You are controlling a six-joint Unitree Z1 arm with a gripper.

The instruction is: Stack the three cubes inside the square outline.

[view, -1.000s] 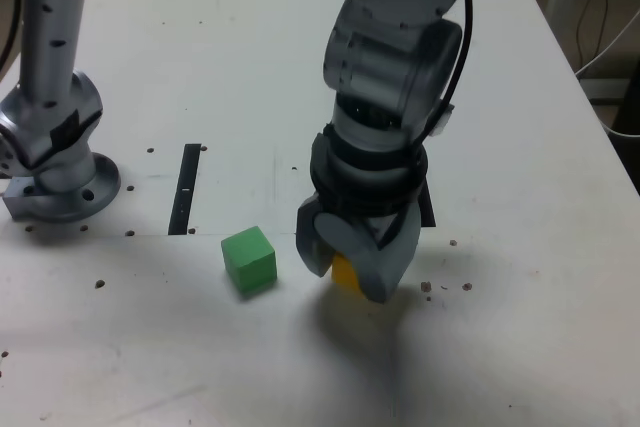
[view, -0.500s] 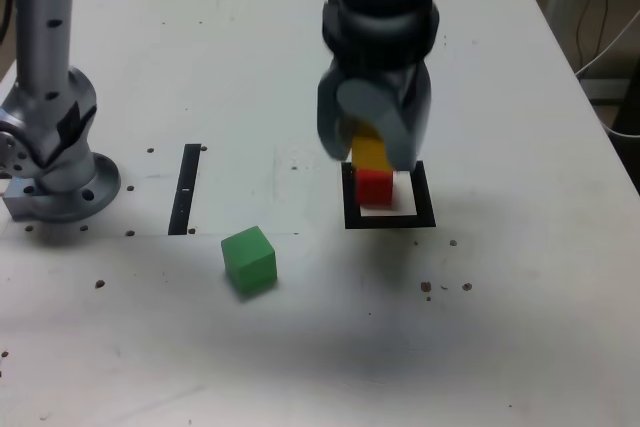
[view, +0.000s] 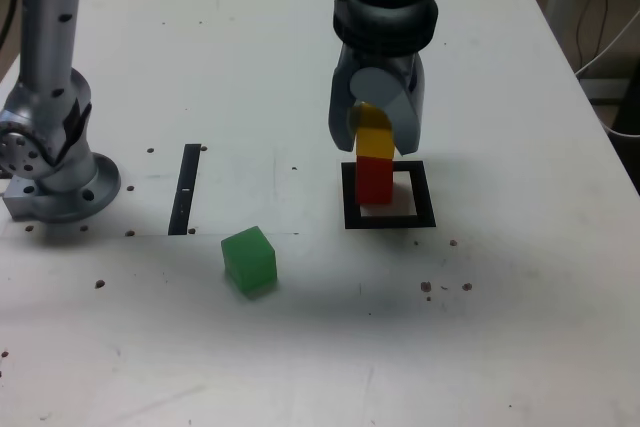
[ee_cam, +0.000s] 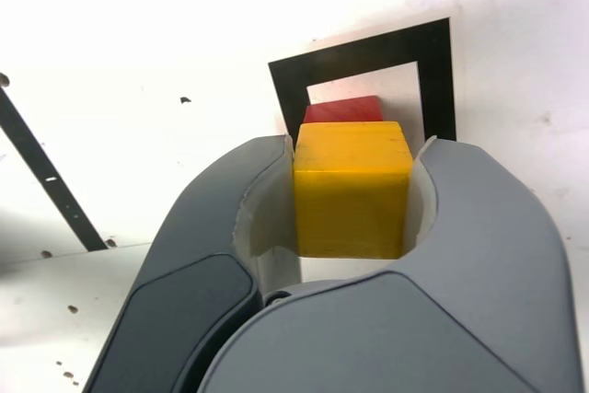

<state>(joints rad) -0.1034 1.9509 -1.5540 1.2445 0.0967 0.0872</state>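
White table (view: 200, 67), yellow cube (view: 375, 140) seemingly within pincer (view: 377, 132)

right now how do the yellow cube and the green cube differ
The yellow cube is held above the red cube inside the square outline; the green cube lies on the bare table, outside it. The gripper has its jaws around the yellow cube; nothing touches the green one. Both look the same size.

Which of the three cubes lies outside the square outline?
The green cube; the red cube is inside the outline and the yellow cube is held above it.
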